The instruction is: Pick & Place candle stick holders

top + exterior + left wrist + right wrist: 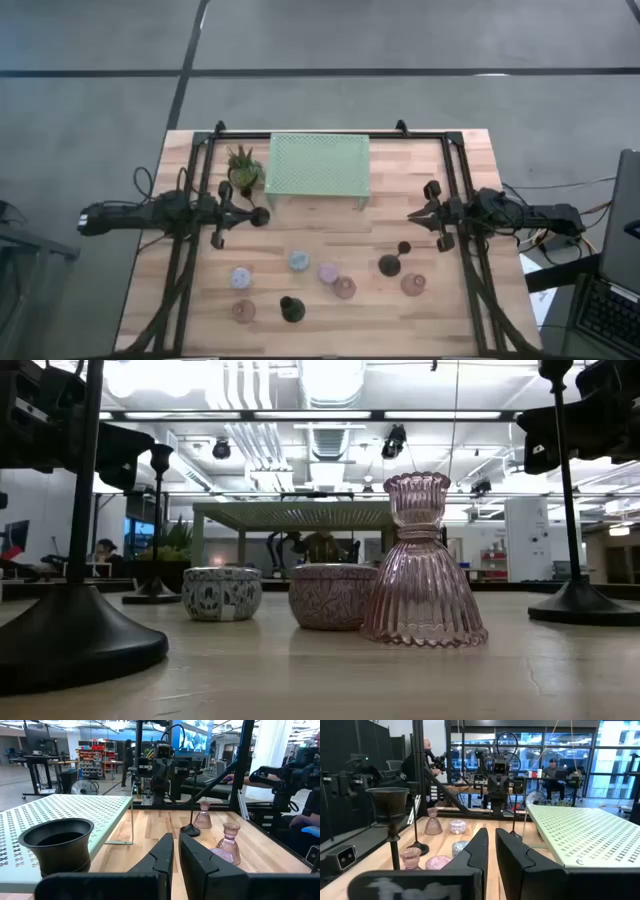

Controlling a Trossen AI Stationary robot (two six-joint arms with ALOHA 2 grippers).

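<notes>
Ribbed pink glass holder (pixel 424 565) flares bell-like; left end effector (pixel 175 851) and right end effector (pixel 491 847) nearly closed, empty.

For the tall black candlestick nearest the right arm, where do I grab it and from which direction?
Grip the thin stem of the tall black candlestick, above its round base, coming in level from the right gripper's side. It stands upright, and the stem is slim enough for the fingers to close around. The wide base is probably too broad. A pink holder sits close, so keep the fingers high.
</notes>
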